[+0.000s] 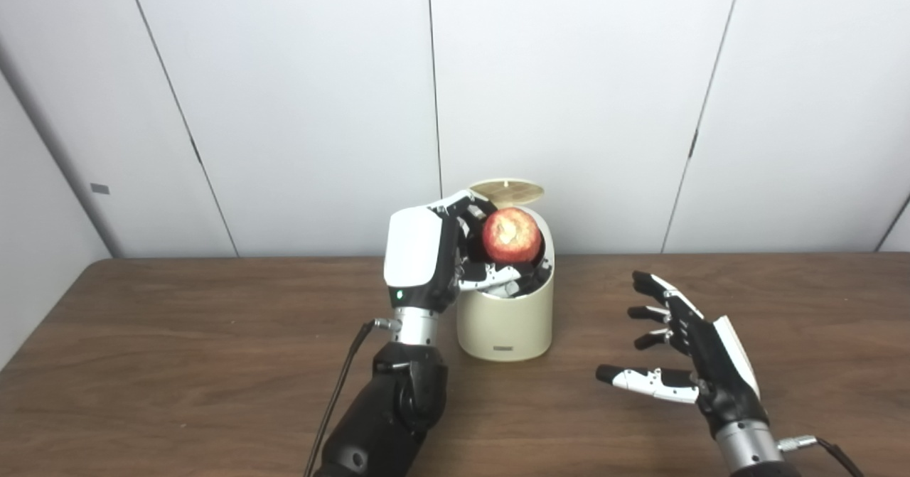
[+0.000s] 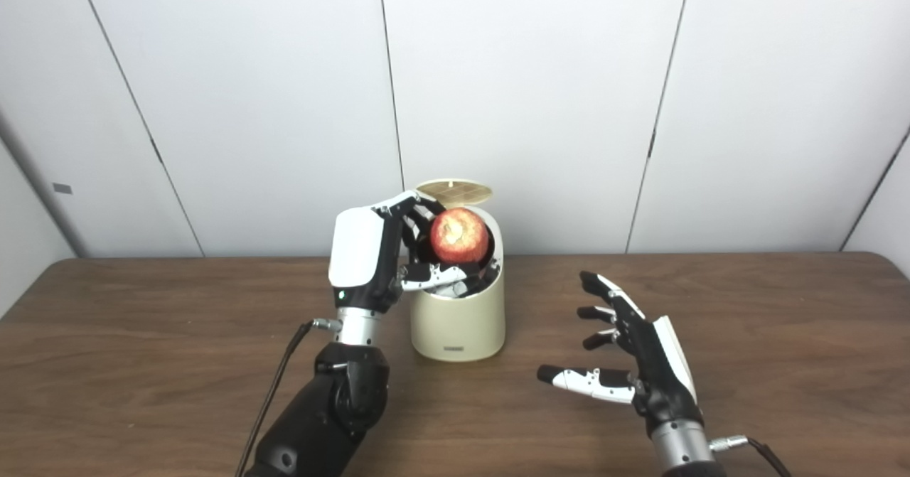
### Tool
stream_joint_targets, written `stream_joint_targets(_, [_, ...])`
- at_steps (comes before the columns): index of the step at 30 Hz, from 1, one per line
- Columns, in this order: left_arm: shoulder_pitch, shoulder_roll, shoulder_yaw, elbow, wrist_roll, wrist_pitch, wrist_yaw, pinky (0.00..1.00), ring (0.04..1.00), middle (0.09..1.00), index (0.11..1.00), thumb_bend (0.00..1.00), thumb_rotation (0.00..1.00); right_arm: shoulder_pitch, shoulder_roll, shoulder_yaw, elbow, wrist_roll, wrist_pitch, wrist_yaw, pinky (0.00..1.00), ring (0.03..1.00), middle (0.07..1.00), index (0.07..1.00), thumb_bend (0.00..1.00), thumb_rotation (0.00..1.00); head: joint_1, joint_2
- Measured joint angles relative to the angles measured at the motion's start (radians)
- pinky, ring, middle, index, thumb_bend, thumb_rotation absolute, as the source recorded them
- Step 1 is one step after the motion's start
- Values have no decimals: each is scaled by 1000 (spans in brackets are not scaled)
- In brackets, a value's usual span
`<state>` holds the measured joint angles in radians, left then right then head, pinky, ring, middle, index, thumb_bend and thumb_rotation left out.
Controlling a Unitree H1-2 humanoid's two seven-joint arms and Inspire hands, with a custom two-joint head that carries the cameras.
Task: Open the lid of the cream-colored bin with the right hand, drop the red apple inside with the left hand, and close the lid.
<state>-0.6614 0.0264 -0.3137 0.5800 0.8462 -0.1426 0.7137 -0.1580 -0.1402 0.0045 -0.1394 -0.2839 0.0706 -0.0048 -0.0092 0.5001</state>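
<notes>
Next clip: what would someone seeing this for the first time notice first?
The red apple stands out, held by the left hand right over the open mouth of the cream-colored bin at the table's middle. Behind it the lid stands tipped up. To the right, the right hand hovers open above the wooden table, fingers spread, holding nothing.

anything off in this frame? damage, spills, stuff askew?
One thing: the red apple held by the left hand over the open bin shows a pale, rough patch on its near face, possibly a bite or bruise. Nothing spilled; lid up, right hand open.
</notes>
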Motion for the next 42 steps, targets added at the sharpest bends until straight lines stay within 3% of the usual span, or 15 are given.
stream_joint_targets(1, [0,3,-5,-2,9,12,-1,313,435,526,588,708,92,0,-1,0,1,0,0,0,543,754,873,849,761,168,0,0])
stream_joint_targets(3, [1,6,-16,-20,22,46,-12,390,529,643,682,873,209,0,-1,-1,3,1,-1,0,548,756,874,849,765,174,2,0])
stream_joint_targets(6, [6,5,-23,-45,36,84,-27,463,624,718,744,918,256,0,-1,-1,4,1,-1,0,553,752,874,849,766,176,3,0])
stream_joint_targets(10, [20,6,-23,-78,35,102,-48,500,666,749,770,926,268,2,-2,-1,4,1,-1,0,537,744,871,844,766,161,5,2])
stream_joint_targets(15, [37,7,-21,-111,32,118,-67,510,677,759,785,919,253,2,-2,-1,4,2,-1,0,538,750,871,846,762,148,8,3])
stream_joint_targets(28, [61,11,-16,-160,21,120,-99,477,642,732,768,862,333,2,-3,0,4,10,-1,0,543,750,874,849,751,140,14,2])
stream_joint_targets(34, [72,11,27,-160,-65,8,-72,409,499,573,616,725,204,2,-4,3,4,5,0,0,557,755,880,858,736,150,20,-6])
stream_joint_targets(35, [75,10,38,-160,-85,-15,-59,396,490,564,600,711,195,2,-4,3,4,3,0,0,559,757,882,859,734,151,21,-6])
stream_joint_targets(37, [84,5,65,-160,-122,-60,-38,365,471,549,515,552,99,2,-4,3,4,2,1,0,566,765,888,863,730,132,23,-9])
stream_joint_targets(42, [98,-5,116,-151,-174,-152,26,335,452,545,492,509,66,2,-4,3,5,5,1,1,560,763,892,866,730,151,26,-14])
